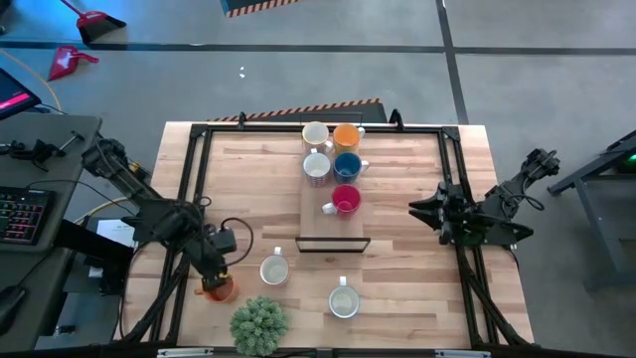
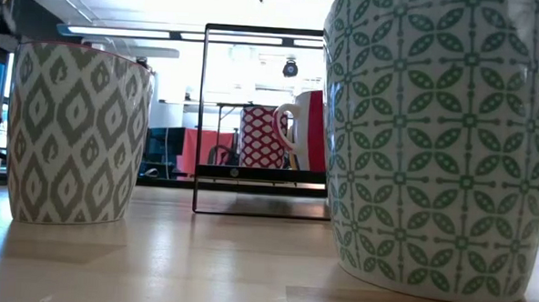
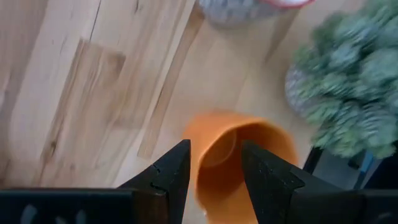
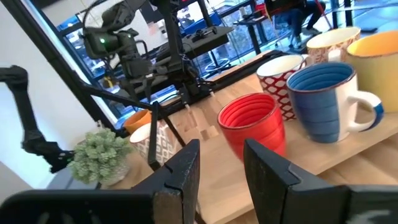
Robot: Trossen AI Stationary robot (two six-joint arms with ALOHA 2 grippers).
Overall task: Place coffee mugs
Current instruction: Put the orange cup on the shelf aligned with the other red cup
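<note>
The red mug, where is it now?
In the high view, the red mug stands on the raised board mid-table, just below the blue mug.

Right gripper (image 4: 221, 165) fingers parted, nothing between them. Beyond them on a raised wooden board (image 4: 336, 155): red mug (image 4: 252, 124), blue mug (image 4: 326, 99) with white handle, red-patterned white mug (image 4: 280, 74), yellow-orange mug (image 4: 376, 62). Farther off on the bench (image 4: 205, 127): green plant ball (image 4: 99, 152), grey-patterned mug (image 4: 152, 140), left arm (image 4: 118, 43) over an orange mug (image 4: 138, 118).
</note>
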